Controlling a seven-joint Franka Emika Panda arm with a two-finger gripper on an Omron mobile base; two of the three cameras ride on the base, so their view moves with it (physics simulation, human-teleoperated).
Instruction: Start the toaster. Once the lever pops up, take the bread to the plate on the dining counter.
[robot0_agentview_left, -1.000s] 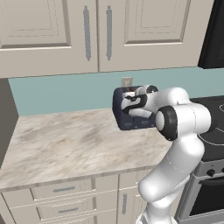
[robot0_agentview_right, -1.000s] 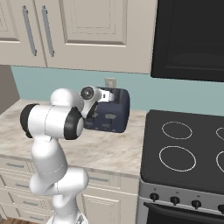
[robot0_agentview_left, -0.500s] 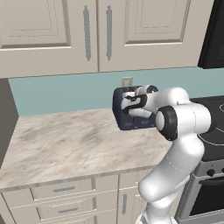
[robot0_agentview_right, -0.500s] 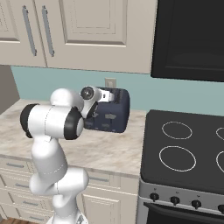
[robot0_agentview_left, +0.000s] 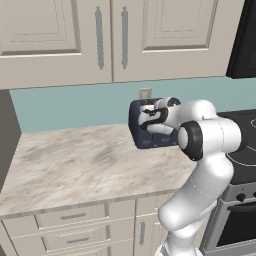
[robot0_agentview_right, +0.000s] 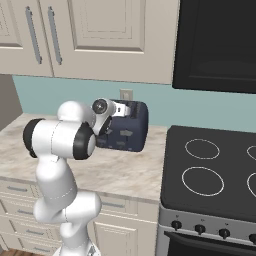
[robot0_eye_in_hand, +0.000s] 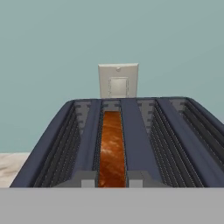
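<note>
Navy-blue and boxy with rounded corners, the toaster (robot0_agentview_left: 150, 131) sits at the back edge of the beige marbled worktop (robot0_agentview_left: 75, 160) in the left base view, close to the worktop's right end and just beside the black stove (robot0_agentview_left: 245, 150). The white arm bends over it and the two-finger gripper (robot0_agentview_left: 146, 114) is right at the toaster's near end, jaws parted either side of the bread slice, touching or nearly touching the casing. Above, there are pale cabinet doors with grey bar handles (robot0_agentview_left: 111, 37), and a small beige wall outlet (robot0_agentview_left: 145, 93) peeks over the toaster against the teal wall.

Over to the right base view: the toaster shows its greyish-patched side, standing by the worktop's right edge next to the stove with its ring burners (robot0_agentview_right: 202, 165). The gripper (robot0_agentview_right: 116, 111) presses in at the toaster's left end, partly hidden behind the wrist.

Hand view now, looking straight along the toaster's top. The toasted brown bread slice (robot0_eye_in_hand: 112, 148) stands sunk in a slot left of centre, its top edge level with the ribbed slot walls. The outlet sits on the wall beyond
</note>
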